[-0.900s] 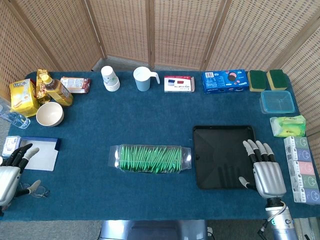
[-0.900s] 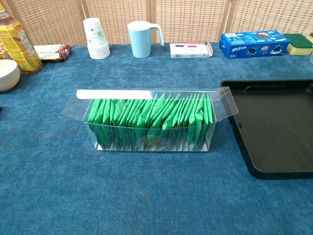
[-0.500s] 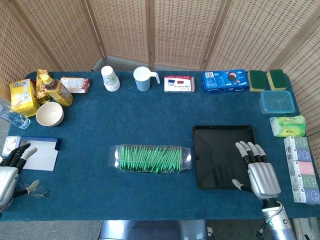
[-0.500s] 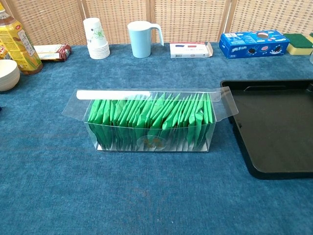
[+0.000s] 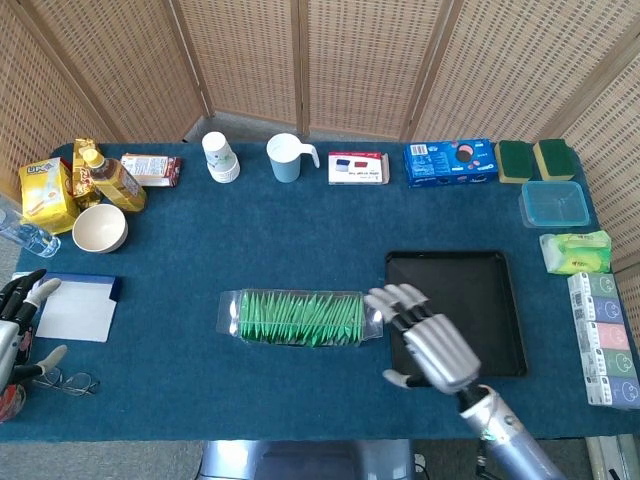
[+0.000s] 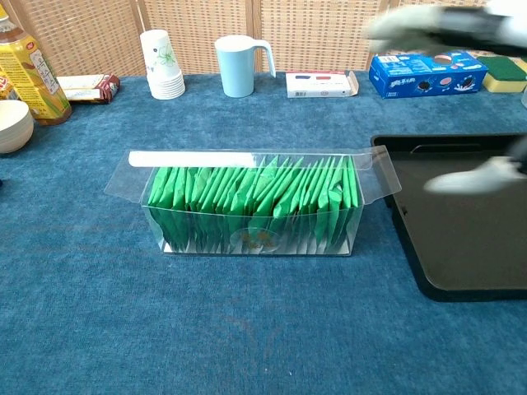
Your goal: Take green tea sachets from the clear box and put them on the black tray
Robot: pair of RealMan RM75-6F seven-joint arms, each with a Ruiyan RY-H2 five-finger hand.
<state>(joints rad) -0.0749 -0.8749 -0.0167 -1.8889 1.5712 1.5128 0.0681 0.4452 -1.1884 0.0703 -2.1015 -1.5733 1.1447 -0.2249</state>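
Clear box (image 5: pixel 301 317) of green tea sachets (image 5: pixel 300 316): just left of right hand (image 5: pixel 425 345).
Right hand: empty, fingers spread, over black tray (image 5: pixel 498 300) edge.
Left hand (image 5: pixel 12 322): empty, fingers apart, far left.

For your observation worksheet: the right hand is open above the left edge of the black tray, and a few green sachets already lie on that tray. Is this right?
Not quite. The right hand is open above the left edge of the black tray, but the head view shows no sachets on the tray; the green sachets all stand in the clear box.
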